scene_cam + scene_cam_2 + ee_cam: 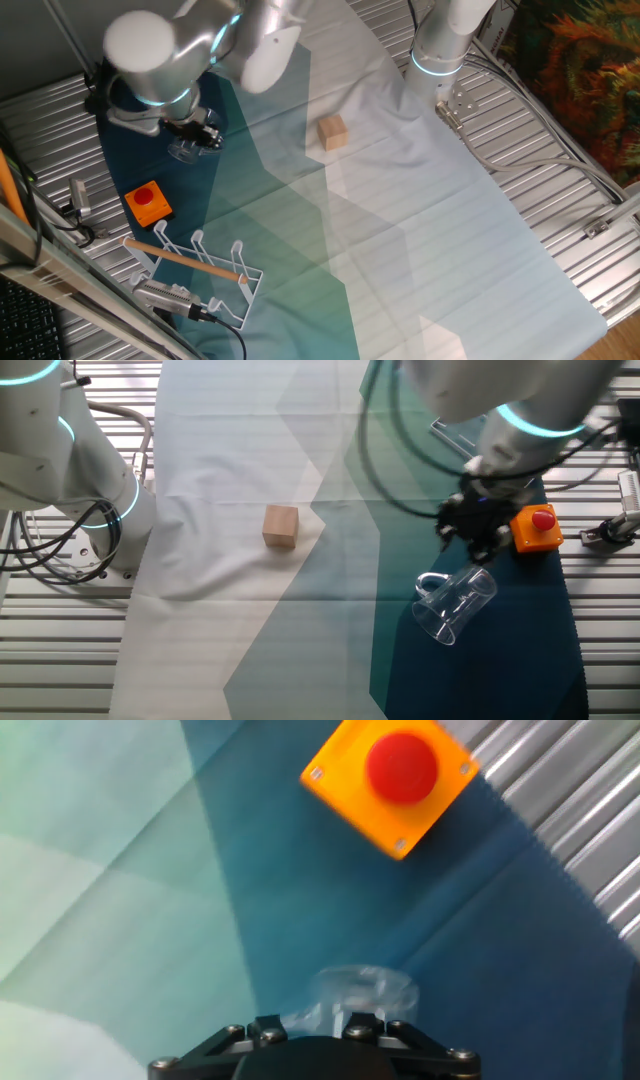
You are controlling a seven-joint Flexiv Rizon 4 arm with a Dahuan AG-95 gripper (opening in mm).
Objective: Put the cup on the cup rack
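The cup (455, 603), a clear handled tumbler, appeared tilted over on the dark blue part of the cloth in the other fixed view, its handle toward the pale side; whether it rested on the cloth or hung from the pincer (475, 532) could not be told. The pincer stood directly at the cup's upper end, and its black fingers were too blurred and too much hidden by the wrist to show whether they were spread, pressed together or pinching the rim. In the hand view only a faint clear shape lay just ahead of the pincer's base. The orange block with red button (148, 202) sat just beside the cup, between it and the cup rack (200, 272), which stood near the edge of the surface (520, 180) with its wooden rod (195, 261) lying across the prongs. The tan wooden cube (332, 132) lay well apart on the pale cloth. The step in hand was judged to be securing and lifting the cup. Doing this well would call for a firm hold on the wall or rim, since thin clear plastic likely slips and flexes; a lift high enough to pass over the orange block; and turning the cup mouth-down before lowering it onto one prong, clear of the rod.
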